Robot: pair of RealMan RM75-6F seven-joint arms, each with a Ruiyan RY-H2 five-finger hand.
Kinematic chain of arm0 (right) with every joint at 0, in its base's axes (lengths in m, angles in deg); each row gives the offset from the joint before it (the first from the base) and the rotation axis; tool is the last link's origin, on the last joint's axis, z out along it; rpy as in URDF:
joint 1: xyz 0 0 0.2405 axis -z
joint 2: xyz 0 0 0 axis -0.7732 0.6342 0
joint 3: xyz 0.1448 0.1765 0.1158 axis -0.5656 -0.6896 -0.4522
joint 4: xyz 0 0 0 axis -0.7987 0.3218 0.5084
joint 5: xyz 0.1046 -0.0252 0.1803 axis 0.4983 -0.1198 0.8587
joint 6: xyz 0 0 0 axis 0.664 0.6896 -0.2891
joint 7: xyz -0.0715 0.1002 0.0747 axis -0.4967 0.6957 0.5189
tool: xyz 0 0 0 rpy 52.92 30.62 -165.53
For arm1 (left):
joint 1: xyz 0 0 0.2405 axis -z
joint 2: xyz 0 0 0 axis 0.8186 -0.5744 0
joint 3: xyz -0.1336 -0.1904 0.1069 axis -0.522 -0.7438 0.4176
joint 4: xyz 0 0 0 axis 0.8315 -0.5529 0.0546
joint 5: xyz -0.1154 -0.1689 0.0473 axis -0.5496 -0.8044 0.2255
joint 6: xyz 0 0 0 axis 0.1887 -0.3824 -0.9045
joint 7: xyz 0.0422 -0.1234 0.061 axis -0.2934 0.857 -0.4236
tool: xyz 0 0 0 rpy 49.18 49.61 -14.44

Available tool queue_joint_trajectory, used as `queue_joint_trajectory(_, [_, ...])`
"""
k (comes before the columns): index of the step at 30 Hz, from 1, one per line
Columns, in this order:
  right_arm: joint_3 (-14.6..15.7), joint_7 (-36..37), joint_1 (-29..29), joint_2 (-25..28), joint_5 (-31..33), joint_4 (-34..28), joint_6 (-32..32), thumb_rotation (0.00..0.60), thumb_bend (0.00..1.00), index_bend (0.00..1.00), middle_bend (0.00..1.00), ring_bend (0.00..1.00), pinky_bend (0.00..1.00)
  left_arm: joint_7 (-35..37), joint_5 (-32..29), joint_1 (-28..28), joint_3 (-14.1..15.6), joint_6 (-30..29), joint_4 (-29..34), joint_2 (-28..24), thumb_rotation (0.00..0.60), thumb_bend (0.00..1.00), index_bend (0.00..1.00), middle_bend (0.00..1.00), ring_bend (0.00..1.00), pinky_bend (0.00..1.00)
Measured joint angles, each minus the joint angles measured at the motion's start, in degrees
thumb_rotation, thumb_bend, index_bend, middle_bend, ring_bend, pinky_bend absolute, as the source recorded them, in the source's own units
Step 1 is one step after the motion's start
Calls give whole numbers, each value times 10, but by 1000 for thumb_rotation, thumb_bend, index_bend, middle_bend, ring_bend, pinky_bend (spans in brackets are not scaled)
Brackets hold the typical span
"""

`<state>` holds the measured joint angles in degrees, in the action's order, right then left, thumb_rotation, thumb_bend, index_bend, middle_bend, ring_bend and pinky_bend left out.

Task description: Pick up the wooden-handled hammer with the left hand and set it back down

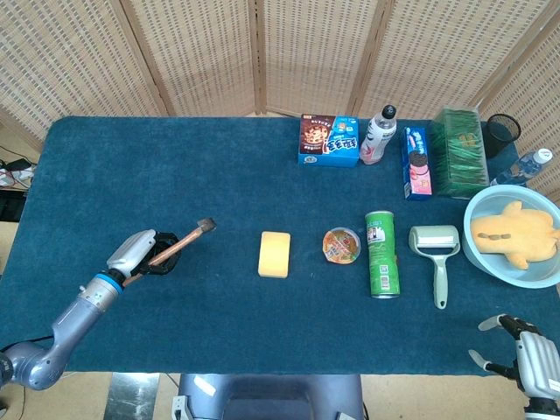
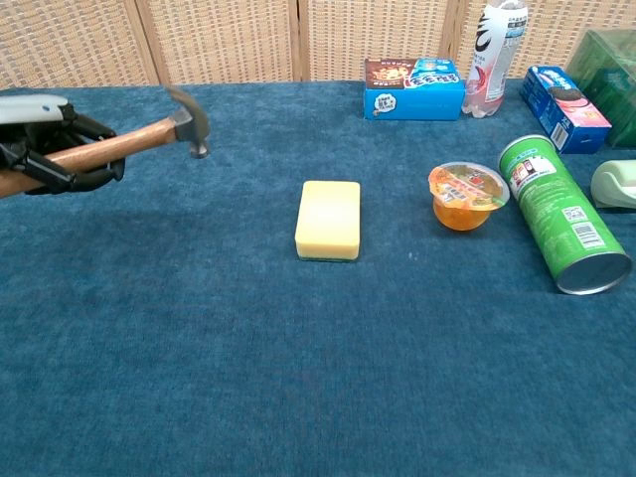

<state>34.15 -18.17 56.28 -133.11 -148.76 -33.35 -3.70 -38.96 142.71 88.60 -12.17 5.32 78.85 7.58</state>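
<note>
My left hand grips the wooden handle of the hammer and holds it above the blue cloth at the left of the table. The metal head points right, well clear of the yellow sponge. In the head view my right hand sits at the bottom right corner, off the table, fingers spread and holding nothing.
A jelly cup, a lying green can, a lint roller and a blue bowl with a yellow toy lie to the right. Snack boxes and a bottle line the back edge.
</note>
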Motion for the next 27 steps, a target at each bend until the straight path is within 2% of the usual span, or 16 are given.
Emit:
queue_joint_trajectory(3, [0, 1, -1, 0, 0, 1, 0, 600, 158, 463, 439, 396, 327, -43, -12, -4, 5, -17, -31, 24, 600, 481, 710, 768, 702, 685])
queue_joint_trajectory(4, [-1, 2, -1, 0, 1, 1, 0, 600, 158, 463, 439, 396, 327, -56, -15, -5, 7, -22, -40, 33, 600, 475, 710, 747, 649, 651])
queue_joint_trajectory(6, [-1, 3, -1, 1, 2, 1, -1, 600, 157, 463, 439, 396, 327, -77, -21, -6, 9, -36, -57, 55, 600, 446, 653, 617, 478, 542])
queue_joint_trajectory(8, [-2, 3, 0, 2, 2, 1, -1, 600, 157, 463, 439, 396, 327, -90, -21, -8, 12, -48, -68, 68, 600, 367, 417, 356, 204, 325])
queue_joint_trajectory(11, [-2, 4, 0, 2, 4, 1, -1, 600, 157, 463, 439, 396, 327, -109, -8, -9, 16, -62, -78, 76, 600, 286, 180, 160, 32, 157])
queue_joint_trajectory(14, [-2, 5, 0, 2, 4, 2, 0, 600, 156, 463, 439, 396, 327, -130, 8, -11, 20, -84, -87, 86, 600, 238, 72, 83, 0, 86])
queue_joint_trajectory(17, [-2, 6, -1, 2, 5, 3, 2, 600, 157, 463, 439, 396, 327, -144, 20, -14, 22, -102, -90, 92, 600, 216, 25, 61, 0, 80])
queue_joint_trajectory(27, [-4, 2, -9, 0, 7, 4, 12, 600, 157, 463, 439, 396, 325, -169, 28, -39, 27, -146, -81, 86, 600, 212, 22, 58, 0, 77])
